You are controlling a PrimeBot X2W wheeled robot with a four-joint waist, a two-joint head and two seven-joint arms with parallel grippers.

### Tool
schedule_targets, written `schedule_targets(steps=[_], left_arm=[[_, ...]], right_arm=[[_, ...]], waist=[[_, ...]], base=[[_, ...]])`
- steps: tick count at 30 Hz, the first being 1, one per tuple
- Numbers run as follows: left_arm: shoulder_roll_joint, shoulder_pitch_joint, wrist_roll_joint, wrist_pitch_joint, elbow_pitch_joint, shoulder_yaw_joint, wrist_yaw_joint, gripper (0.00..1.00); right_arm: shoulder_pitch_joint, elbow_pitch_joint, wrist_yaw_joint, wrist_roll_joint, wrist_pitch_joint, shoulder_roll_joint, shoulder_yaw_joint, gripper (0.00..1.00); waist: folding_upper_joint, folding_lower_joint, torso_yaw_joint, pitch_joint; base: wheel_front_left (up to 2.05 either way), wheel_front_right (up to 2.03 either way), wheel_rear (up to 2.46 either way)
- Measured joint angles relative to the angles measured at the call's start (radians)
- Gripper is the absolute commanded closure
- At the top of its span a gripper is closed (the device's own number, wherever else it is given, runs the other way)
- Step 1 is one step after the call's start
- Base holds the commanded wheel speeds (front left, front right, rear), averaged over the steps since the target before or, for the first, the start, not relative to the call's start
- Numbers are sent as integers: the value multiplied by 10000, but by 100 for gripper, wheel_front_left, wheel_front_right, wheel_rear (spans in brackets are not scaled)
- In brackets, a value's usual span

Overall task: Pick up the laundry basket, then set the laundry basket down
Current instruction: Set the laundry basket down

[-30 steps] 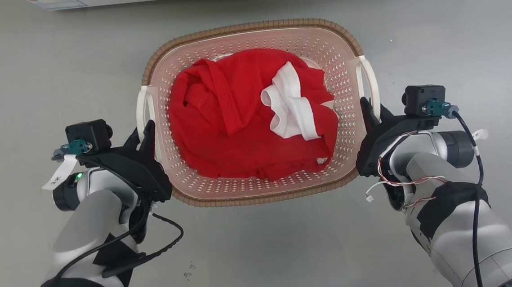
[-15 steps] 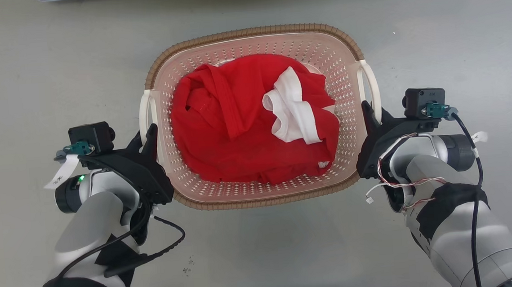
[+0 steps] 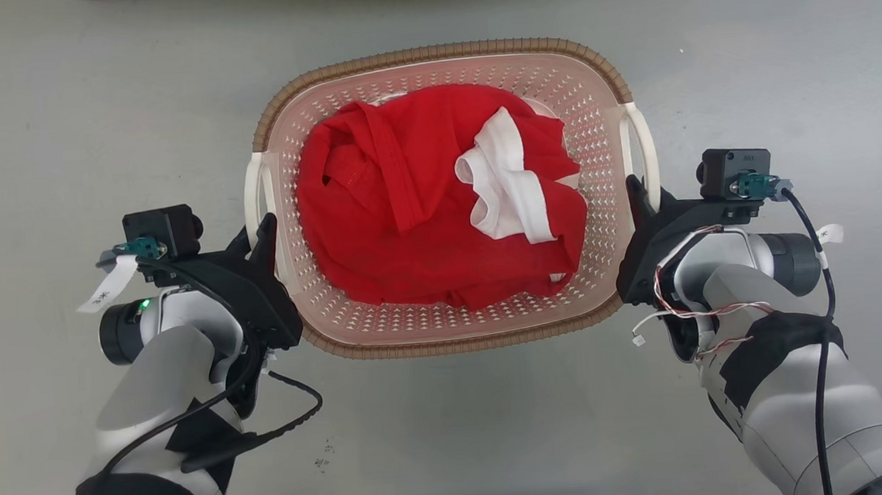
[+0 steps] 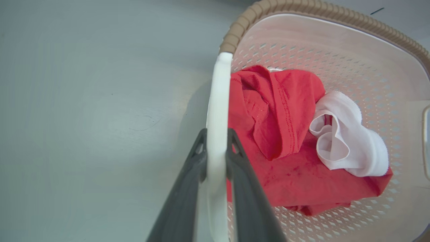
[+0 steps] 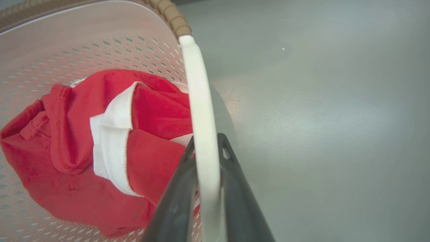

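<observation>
Looking down from the head camera, the laundry basket (image 3: 605, 213) lies centred over a grey table top (image 3: 51, 112), between the robot's two arms. It is pale pink and dotted with small perforations, with a brown woven-look rim (image 3: 435, 51) and a white handle on each short side. A crumpled red garment (image 3: 401, 227) covers its bottom, and a white band of fabric (image 3: 507, 188) is folded across it toward the robot's right. The left gripper (image 3: 263, 233) reaches the left handle (image 3: 252, 187), and the right gripper (image 3: 634, 195) reaches the right handle (image 3: 645, 148). From this height the dark fingertips blend into the basket's sides, so the hold itself is hard to read. The wrist cameras make it plain. In the left wrist view the white handle runs up the middle of the frame and two dark fingers (image 4: 186, 188) press on it from either side, so the jaws are closed on the handle. The right wrist view shows the same at the other end, where the fingers (image 5: 235, 195) pinch the white bar between them and the jaws are clamped on it. Both wrist views also show a soft shadow on the table top just beside each handle. Whether the basket's base touches the table top cannot be told from any of the three views.
</observation>
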Motion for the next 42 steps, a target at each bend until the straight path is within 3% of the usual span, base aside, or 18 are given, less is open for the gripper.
schedule_targets(steps=[12,25,26,28,29,30,31,32,37,42], left_arm=[[-35,-12,-130,88,86,-15,-90,100],[-40,-20,-221,364,115,-81,-90,100],[-40,-20,-222,399,98,-98,-88,97],[-38,-20,-297,546,21,-138,-86,68],[-38,-20,-353,589,-8,-142,-84,53],[-25,-20,-395,627,-54,-153,-82,27],[-25,-20,-395,627,-54,-153,-82,10],[-19,-20,-401,675,-92,-161,-81,0],[59,-20,-495,803,-299,-236,8,0],[48,-20,-759,978,-539,-343,8,0]], right_arm=[[-47,81,52,40,207,-4,29,100],[-93,153,616,121,416,-117,178,100],[-95,157,698,127,460,-130,190,100],[-96,171,861,151,533,-173,203,98],[-96,178,922,178,548,-201,224,84],[-96,188,997,222,558,-240,228,68],[-96,188,997,222,558,-240,228,69],[-96,194,1016,238,560,-288,230,63],[-87,-13,1160,485,646,-495,353,51],[-16,-336,1250,771,732,-529,491,23]], waist=[[0,0,83,-58],[0,0,120,-108],[0,0,122,-110],[0,0,125,-110],[0,0,129,-110],[0,0,134,-108],[0,0,134,-108],[0,0,139,-107],[0,0,195,-101],[0,0,270,-112]], base=[[0,0,0],[0,0,0],[0,0,0],[0,0,0],[0,0,0],[0,0,0],[0,0,0],[0,0,0],[0,0,0],[0,0,0]])
